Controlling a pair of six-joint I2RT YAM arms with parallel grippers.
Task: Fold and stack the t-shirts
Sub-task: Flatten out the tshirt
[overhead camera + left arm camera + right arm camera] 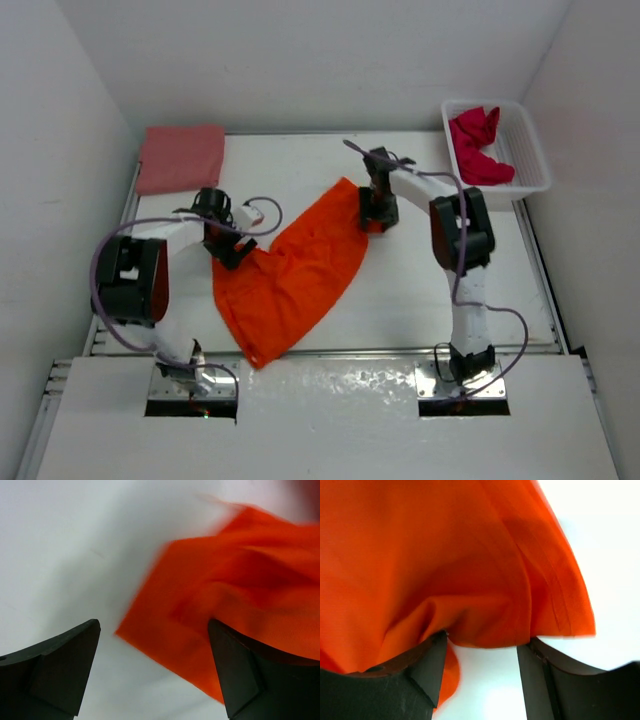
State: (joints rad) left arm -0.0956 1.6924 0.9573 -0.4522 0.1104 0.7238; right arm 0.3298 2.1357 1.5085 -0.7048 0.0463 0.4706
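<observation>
White tabletop (420, 290) fills your workspace, with pale walls on three sides. You have the orange t-shirt (295, 270) lying rumpled at its middle, slanting from far right to near left. Your left gripper (232, 250) sits at the shirt's left edge, jaws spread wide and holding nothing. Your right gripper (375, 215) is at the shirt's far right corner, jaws parted, fabric draped loosely across its fingertips rather than pinched. Far left of the shirt, the pink t-shirt (180, 158) lies folded flat. Far right of it, the red t-shirt (478, 148) sits bunched in a white basket (530, 150).
</observation>
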